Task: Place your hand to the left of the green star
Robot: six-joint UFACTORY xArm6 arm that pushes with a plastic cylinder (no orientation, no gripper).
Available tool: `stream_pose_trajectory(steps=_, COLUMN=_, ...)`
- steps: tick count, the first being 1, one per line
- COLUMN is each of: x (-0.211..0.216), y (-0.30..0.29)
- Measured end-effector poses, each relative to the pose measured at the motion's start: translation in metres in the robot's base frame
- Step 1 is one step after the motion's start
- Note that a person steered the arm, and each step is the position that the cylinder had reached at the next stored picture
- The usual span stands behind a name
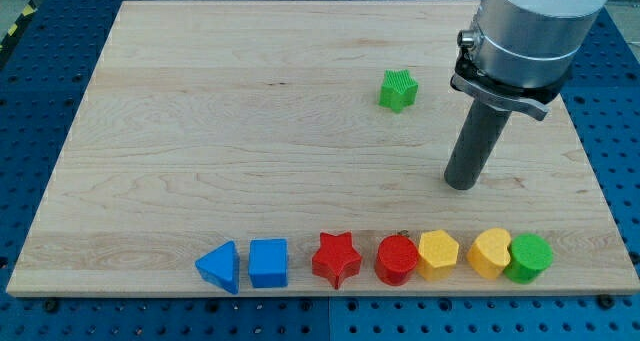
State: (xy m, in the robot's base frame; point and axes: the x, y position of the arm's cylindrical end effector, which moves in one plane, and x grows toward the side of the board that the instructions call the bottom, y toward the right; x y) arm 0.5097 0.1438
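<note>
The green star (398, 89) lies on the wooden board (220, 131) toward the view's upper right. My tip (461, 185) rests on the board below and to the right of the green star, well apart from it. The rod rises from the tip up to the grey arm at the view's top right.
A row of blocks lies along the view's bottom edge: a blue triangle (220, 267), a blue cube (268, 263), a red star (336, 259), a red cylinder (397, 259), a yellow hexagon (438, 254), a yellow heart (490, 252) and a green cylinder (529, 258).
</note>
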Motion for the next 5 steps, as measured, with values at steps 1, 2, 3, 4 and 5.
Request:
stream_pose_trajectory(steps=1, x=0.0, y=-0.008)
stream_pose_trajectory(steps=2, x=0.0, y=-0.019)
stream_pose_trajectory(steps=3, x=0.0, y=-0.035)
stream_pose_trajectory(steps=4, x=0.0, y=-0.052)
stream_pose_trajectory(steps=5, x=0.0, y=-0.058)
